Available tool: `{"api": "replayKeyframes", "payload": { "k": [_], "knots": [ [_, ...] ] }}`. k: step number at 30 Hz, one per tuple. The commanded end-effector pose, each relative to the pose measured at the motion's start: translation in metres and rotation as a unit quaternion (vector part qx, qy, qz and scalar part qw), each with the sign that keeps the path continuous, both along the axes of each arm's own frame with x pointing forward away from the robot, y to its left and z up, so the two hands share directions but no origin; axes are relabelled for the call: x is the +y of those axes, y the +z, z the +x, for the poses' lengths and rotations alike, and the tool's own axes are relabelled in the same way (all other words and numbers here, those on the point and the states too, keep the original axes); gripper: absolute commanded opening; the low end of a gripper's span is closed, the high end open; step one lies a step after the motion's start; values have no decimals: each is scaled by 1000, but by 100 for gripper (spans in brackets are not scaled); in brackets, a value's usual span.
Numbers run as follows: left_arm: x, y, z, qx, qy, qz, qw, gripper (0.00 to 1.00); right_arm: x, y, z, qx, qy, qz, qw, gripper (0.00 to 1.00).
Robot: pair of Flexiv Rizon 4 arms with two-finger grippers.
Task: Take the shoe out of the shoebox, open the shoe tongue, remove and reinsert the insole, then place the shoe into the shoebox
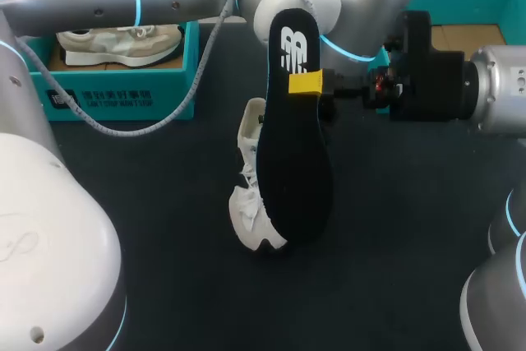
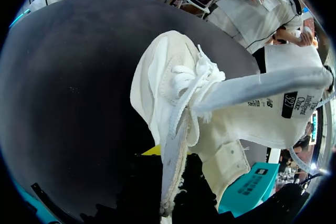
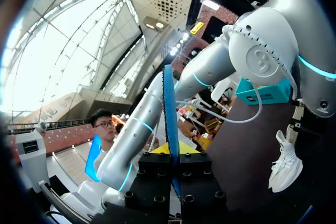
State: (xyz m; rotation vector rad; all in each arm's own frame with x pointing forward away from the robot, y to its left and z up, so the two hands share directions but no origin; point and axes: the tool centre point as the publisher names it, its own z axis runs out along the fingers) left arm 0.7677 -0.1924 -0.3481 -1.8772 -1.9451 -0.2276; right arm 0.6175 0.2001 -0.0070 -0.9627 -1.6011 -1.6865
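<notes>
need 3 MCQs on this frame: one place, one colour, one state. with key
1. Where is the beige shoe relative to the teal shoebox? A inside, B beside, C under
2. Insole colour? A white, B black, C red
3. Right gripper state? A open and empty, B shut on the insole, C out of view

Key: A, the shoe lies within the box walls; B, the head view shows it black; B, both yellow tips press the insole from two sides.

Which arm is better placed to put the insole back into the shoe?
Right: the right gripper is clamped on the black insole, and the left gripper is busy holding the white shoe.
</notes>
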Motion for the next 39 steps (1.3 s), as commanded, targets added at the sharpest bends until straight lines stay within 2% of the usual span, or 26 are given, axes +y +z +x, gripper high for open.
{"api": "replayKeyframes", "payload": {
  "k": [1, 18, 19, 20, 21, 22, 23, 26, 30, 39],
  "knots": [
    [-8, -6, -8, -13, -18, 18, 1000, 0, 4, 2, -2, 1, -3, -1, 1000, 0],
    [0, -39, -14, -2, -2, 20, 1000, 0, 4, 2, -2, 1, -3, -1, 1000, 0],
    [-1, -41, -15, 1, -8, 20, 1000, 27, 4, 2, -2, 1, -3, -1, 1000, 0],
    [-1, -43, -16, 0, -8, 23, 1000, 48, 4, 2, -2, 1, -3, -1, 1000, 0],
    [-2, -45, -16, 1, -5, 23, 1000, 62, 4, 2, -2, 1, -3, -1, 1000, 0],
    [-2, -45, -17, 5, -3, 21, 1000, 69, 4, 2, -2, 1, -3, -1, 1000, 0],
    [-2, -45, -17, 7, -3, 20, 1000, 100, 4, 2, -2, 1, -3, -1, 1000, 0],
    [1, -39, -18, 9, -5, 7, 1000, 100, 4, 2, -2, 1, -3, -1, 1000, 0],
    [6, -17, -15, -7, 20, -29, 999, 100, 4, 2, -2, 1, -3, -1, 1000, 0],
    [5, 35, 16, -46, 50, -110, 992, 100, 4, 2, -2, 1, -3, -1, 1000, 0]
  ]
}}
